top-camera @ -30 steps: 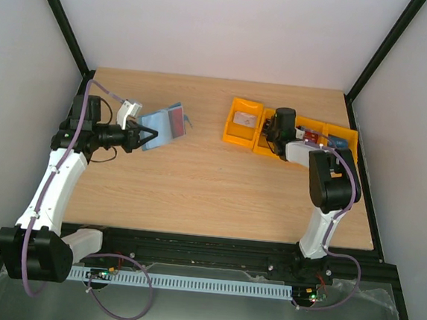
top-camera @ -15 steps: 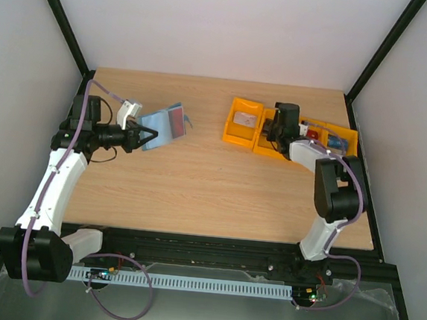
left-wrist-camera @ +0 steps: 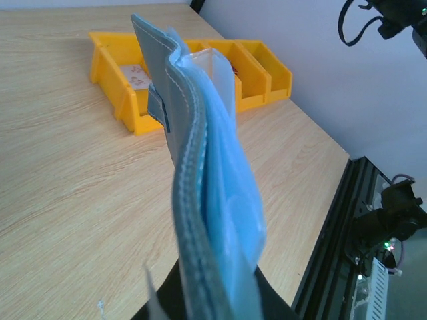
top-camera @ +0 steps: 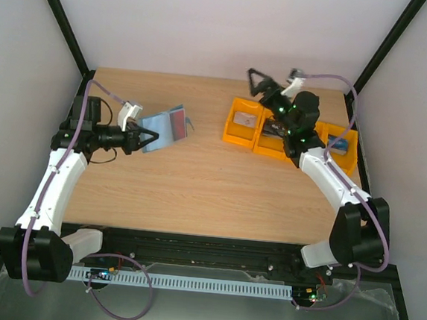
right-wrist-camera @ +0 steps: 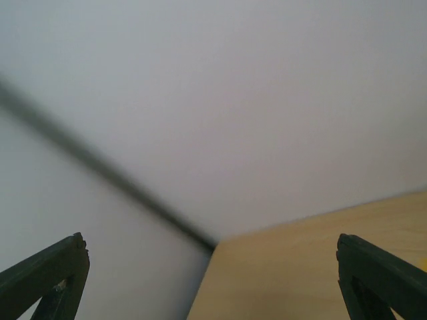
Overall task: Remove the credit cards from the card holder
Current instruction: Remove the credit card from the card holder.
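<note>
Top external, one card holder (top-camera: 166,124) pinched by left fingers (top-camera: 147,135), right fingers (top-camera: 258,82) wide apart

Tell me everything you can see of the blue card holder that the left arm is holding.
The card holder is a soft teal-blue folding wallet with pale stitching along its edge and paler blue inner pockets. It is partly open, held on edge off the wooden table, and touches only the left gripper, whose fingers clamp one end. From above, a reddish patch, perhaps a card, shows on its inner side.
</note>
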